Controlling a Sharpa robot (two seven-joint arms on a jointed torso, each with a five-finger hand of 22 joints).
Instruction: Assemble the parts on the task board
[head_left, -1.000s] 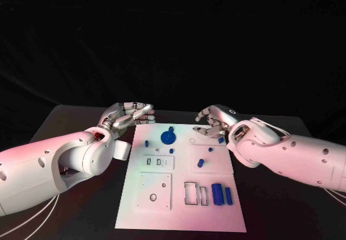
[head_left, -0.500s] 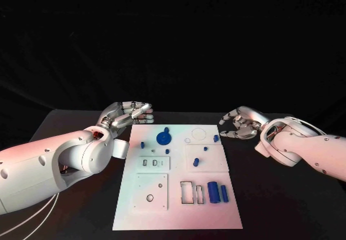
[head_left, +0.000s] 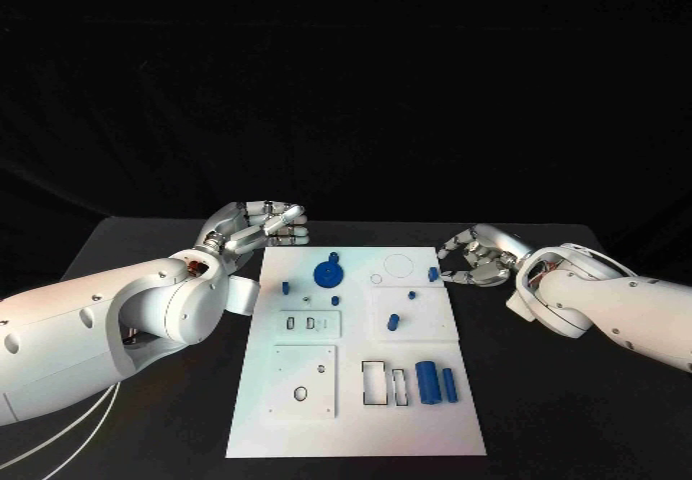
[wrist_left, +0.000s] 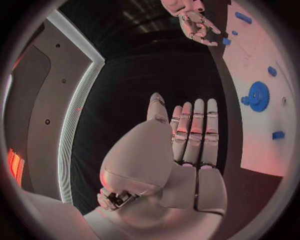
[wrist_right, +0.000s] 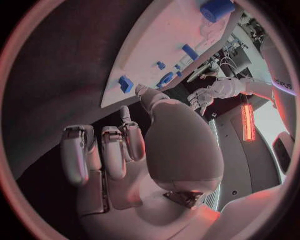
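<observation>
The white task board (head_left: 274, 400) lies in the middle of the black table. A blue gear (head_left: 327, 272) sits near its far end, with small blue pieces (head_left: 392, 322) scattered around it. Two blue cylinders (head_left: 428, 380) lie at the near right. My left hand (head_left: 260, 228) hovers off the board's far left corner, its fingers straight and together (wrist_left: 194, 135), holding nothing. My right hand (head_left: 476, 258) hangs just off the board's right edge, beside a small blue piece (head_left: 433, 274). Its fingers (wrist_right: 103, 150) are loosely curled around nothing, and the thumb points at that piece (wrist_right: 125, 82).
Empty slots and a rectangular cut-out (head_left: 378, 384) mark the board's near half. Bare black table (head_left: 562, 400) runs along both sides of the board. The left wrist view shows the gear (wrist_left: 257, 96) and the right hand (wrist_left: 194, 22) beyond it.
My right hand has drawn back from over the board's far right corner to the table beside its right edge. The left hand has stayed put.
</observation>
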